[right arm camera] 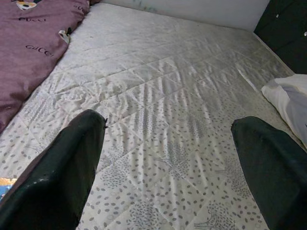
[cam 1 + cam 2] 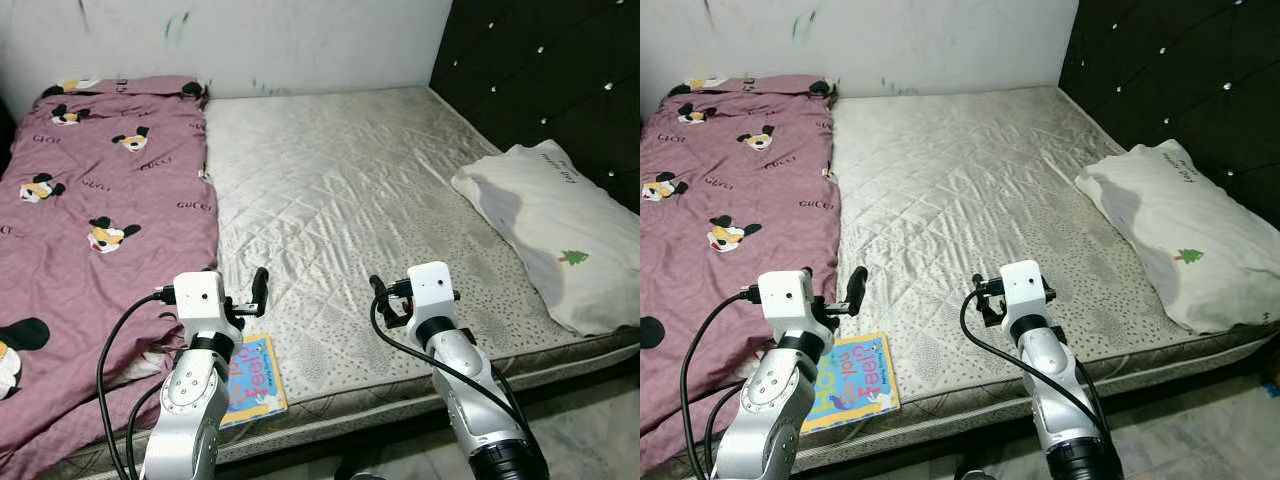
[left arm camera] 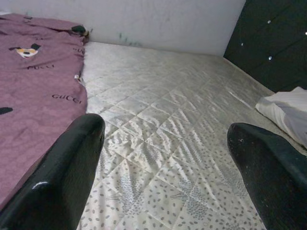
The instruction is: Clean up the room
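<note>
Book (image 2: 250, 381) — thin children's picture book, lies flat at the near edge of the mattress (image 2: 350, 190), just below and beside the left gripper (image 2: 255, 295), partly hidden by that arm. Likely light, stiff, glossy cover, so slippery; best taken by the free edge toward the mattress rim, fingers pinching across the thickness. Long axis runs roughly away from the robot, slightly skewed; title reads upright.

Left gripper: fingers spread apart, holding nothing. Right gripper (image 2: 385, 300) hovers over bare mattress, well to the book's right — fingers also apart, empty.

Purple blanket (image 2: 100, 200) left of the left gripper; white pillow (image 2: 555, 230) far right, against the dark headboard (image 2: 540, 70).
</note>
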Available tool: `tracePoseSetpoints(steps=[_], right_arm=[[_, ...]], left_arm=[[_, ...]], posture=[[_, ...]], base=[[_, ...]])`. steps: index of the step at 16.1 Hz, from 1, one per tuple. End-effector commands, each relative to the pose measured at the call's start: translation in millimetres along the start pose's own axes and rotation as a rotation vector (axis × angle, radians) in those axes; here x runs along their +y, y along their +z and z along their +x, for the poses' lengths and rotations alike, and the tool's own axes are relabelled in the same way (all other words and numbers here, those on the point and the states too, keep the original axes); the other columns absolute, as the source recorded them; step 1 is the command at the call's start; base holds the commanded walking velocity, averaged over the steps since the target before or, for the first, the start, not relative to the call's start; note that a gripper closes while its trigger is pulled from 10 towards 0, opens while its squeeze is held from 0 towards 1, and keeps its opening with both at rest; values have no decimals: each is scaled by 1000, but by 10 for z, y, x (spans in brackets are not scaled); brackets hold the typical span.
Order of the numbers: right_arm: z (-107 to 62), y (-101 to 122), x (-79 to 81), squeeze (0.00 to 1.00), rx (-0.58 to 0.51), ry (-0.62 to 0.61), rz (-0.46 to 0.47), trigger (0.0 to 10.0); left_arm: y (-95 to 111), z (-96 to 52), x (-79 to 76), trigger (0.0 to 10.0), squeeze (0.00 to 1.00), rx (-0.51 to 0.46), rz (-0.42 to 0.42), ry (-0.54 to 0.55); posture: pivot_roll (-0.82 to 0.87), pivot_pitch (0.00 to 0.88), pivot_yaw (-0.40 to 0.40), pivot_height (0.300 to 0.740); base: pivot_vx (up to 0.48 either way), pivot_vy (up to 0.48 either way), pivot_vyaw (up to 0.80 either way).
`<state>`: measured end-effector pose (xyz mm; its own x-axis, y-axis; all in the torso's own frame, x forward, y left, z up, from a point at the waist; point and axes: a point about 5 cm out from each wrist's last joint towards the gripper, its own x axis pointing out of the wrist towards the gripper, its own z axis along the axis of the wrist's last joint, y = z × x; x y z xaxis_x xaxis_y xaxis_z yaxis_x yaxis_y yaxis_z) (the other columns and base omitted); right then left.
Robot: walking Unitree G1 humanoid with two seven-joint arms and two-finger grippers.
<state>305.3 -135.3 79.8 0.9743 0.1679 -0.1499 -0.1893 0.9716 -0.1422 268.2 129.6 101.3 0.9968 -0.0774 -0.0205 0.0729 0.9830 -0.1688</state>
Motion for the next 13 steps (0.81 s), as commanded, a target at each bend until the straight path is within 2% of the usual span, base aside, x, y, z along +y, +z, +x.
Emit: tracePoseSetpoints(steps=[1,8,13], right_arm=[[8,-1,17,0,6,6,-3,10000],[11,-4,12,0,8,9,-9,10000],[12,-11,14,0,12,13,-17,10000]], left_arm=[[21,3,12,10000,0,-3,-13,11],[43,21,13,10000,0,-24,-28,13],[81,9,-25,10000,0,-55,-44,-36]], posture=[[-2,60,-10,740],[-3,58,-10,740],[-5,53,-11,740]], base=[[0,480,0],[0,480,0],[0,0,0]])
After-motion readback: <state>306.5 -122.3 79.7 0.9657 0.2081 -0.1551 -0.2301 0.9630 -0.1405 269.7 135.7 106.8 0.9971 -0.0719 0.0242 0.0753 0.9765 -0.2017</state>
